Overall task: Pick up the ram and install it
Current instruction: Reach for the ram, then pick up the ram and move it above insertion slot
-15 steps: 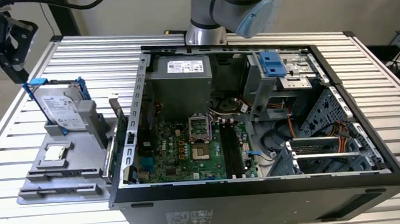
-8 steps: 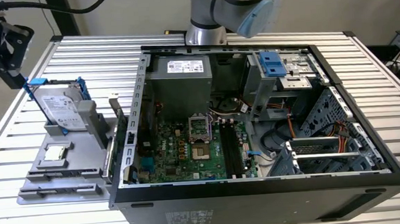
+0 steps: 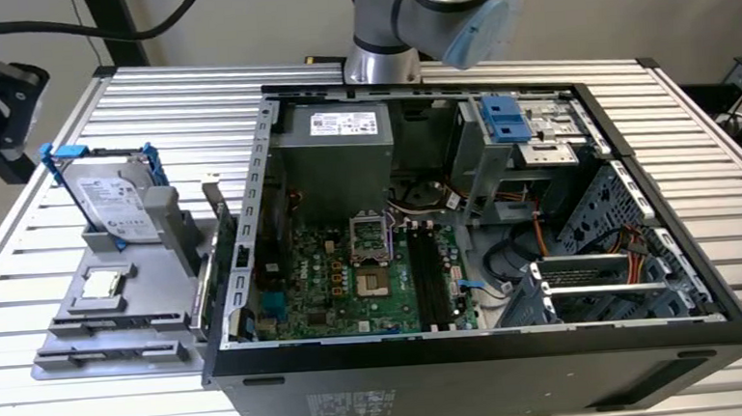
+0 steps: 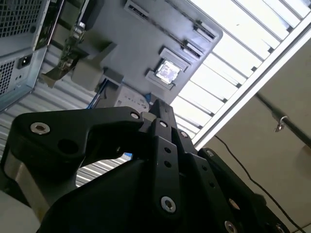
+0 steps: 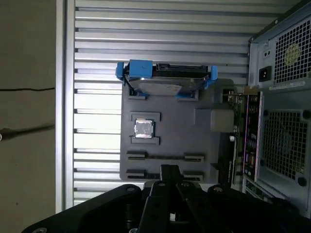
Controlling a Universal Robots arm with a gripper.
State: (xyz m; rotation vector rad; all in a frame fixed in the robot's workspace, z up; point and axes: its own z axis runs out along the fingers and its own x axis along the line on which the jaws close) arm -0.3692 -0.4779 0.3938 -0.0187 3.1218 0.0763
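Hovering at the edge of the tray (image 5: 175,126), the gripper (image 5: 168,168) was closed and empty; the ram (image 5: 165,157) lay in the tray just beyond its tips, long axis crosswise.

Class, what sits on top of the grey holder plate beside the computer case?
A hard drive in blue brackets and a square silver processor chip sit on the holder plate. The pincer covers part of its slotted end.

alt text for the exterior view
An open computer case lies on a slatted metal table, motherboard facing up. On the exterior view's left, a grey tray holds a hard drive and a square chip. A robot arm rises behind the case.
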